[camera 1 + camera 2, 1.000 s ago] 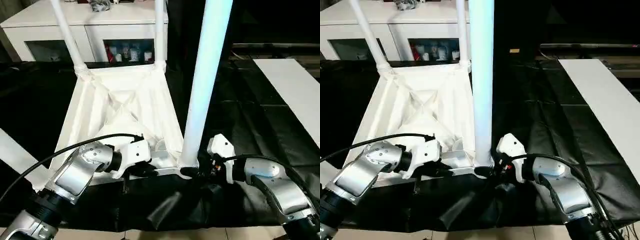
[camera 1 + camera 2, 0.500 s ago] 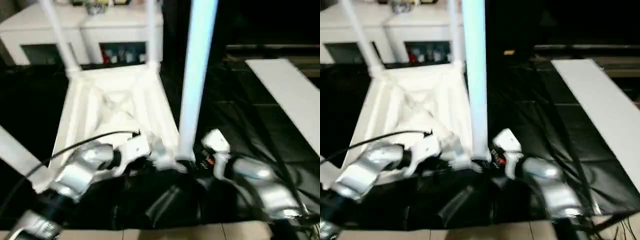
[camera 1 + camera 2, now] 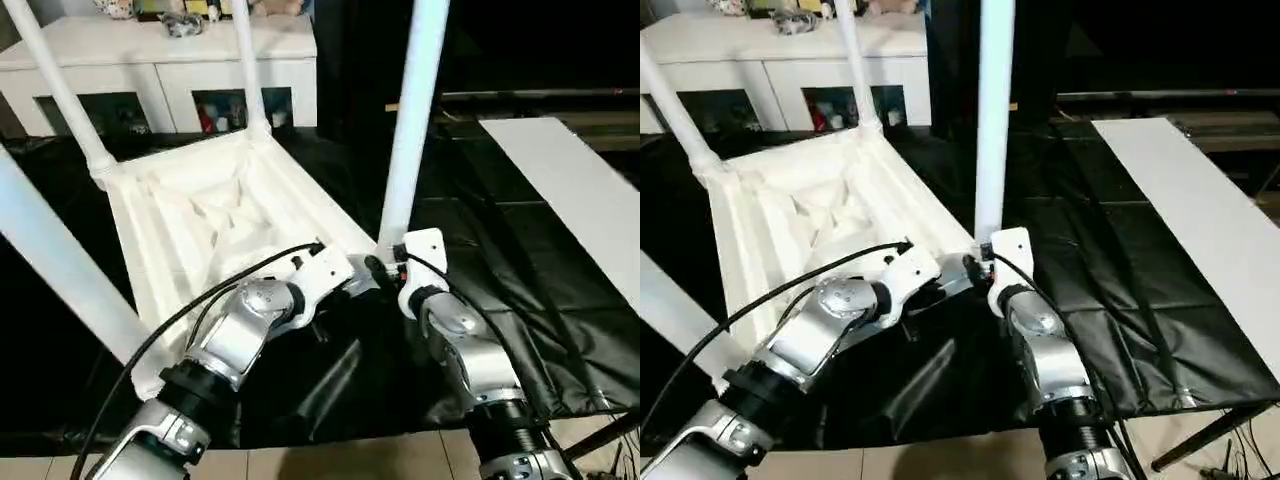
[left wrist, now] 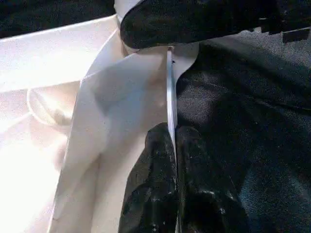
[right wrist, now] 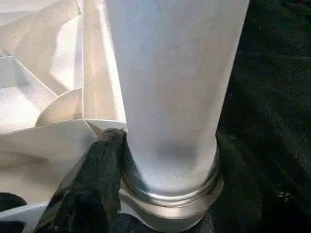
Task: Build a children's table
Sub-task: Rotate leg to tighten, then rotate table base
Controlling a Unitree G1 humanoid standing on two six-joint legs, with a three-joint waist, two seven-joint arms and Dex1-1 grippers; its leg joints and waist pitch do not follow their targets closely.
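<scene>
Item: children's table, lying upside down on the black sheet, ribbed underside facing up, four legs standing in the corner sockets. The cabinet is behind it, a flat white board off to my right.

Handling, as I judge it: hollow white plastic — light for its bulk, stiff across the ribs, but the rim wall is thin and will flex if pinched hard. The legs are smooth tapered tubes and likely slippery; a long leg gives leverage, so any sideways push up high could rock it in its socket. The best holds are low down: the rim edge, and a leg's base right above its collar.

My left gripper: fingers nearly closed, pinching the thin rim edge of the near side of the tabletop. The forearm reaches in from the near left, wrist bent across toward the near right corner.

My right gripper: fingers set about halfway apart around the base of the near-right leg, one black finger pressed against the tube just above the socket — holding it, as far as I can tell. The forearm rises from the near edge, the wrist angled in to meet the leg.
</scene>
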